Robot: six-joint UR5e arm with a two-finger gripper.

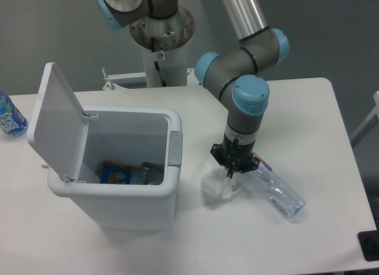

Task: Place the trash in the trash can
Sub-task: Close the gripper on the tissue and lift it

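Pinching the top of the crumpled white paper wad, the end effector sits mid-counter, beside the open-lidded trash can. A clear crushed bottle lies toward the right edge; its label is unreadable.

The white table carries the open white trash can on its left part. To the right of it, a crumpled paper wad lies just beside a clear plastic bottle. At the far left edge lies a blue-label bottle.
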